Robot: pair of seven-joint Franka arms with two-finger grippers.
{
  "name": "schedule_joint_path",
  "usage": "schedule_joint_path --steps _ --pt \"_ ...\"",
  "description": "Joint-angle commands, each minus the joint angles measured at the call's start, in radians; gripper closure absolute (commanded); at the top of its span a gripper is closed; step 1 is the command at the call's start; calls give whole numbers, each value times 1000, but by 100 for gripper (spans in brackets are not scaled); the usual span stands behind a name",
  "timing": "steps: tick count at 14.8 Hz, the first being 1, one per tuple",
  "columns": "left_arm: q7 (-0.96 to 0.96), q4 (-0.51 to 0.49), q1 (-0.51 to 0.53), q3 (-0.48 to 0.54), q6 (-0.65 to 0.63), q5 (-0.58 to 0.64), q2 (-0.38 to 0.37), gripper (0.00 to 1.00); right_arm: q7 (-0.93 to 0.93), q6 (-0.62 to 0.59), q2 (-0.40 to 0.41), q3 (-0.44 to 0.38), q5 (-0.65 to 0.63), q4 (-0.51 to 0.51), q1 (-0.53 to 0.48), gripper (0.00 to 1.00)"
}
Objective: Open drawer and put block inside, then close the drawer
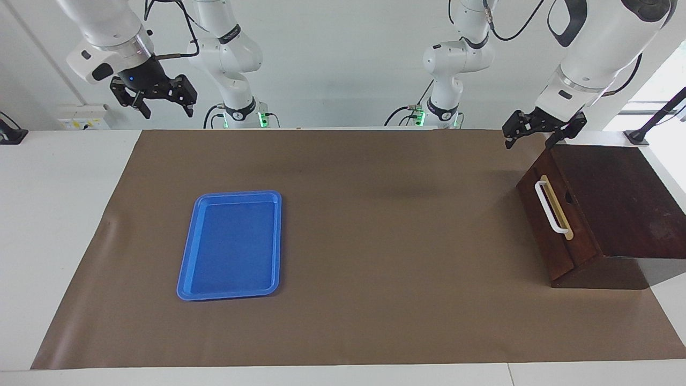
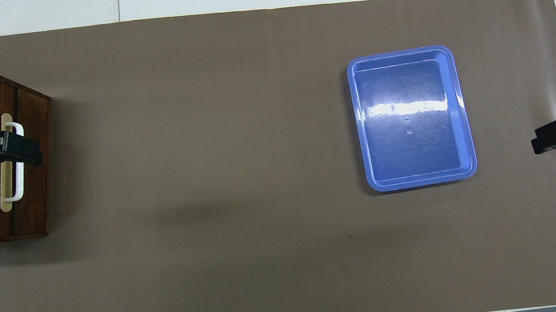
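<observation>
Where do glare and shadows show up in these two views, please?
Overhead view: a bright white glare band crosses the floor of the blue tray, and a soft shadow falls on the brown mat beside the wooden drawer box. Facing view: no glare on the tray; faint dark patches lie on the mat mid-table, and daylight washes out the window corner.

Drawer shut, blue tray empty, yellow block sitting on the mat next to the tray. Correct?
Not quite. No yellow block shows anywhere in either view: the overhead view has only bare mat around the blue tray. The rest holds: the drawer is shut and the tray is empty.
</observation>
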Motion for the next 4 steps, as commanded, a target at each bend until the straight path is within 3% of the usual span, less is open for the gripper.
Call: schedule_joint_path --steps 1,4 --pt "17 -24 2 3 32 3 -12 0 4 -10 -16 16 -16 -9 -17 0" --pt "14 -24 0 2 50 1 -12 0 5 -10 -16 16 -16 -9 -19 0"
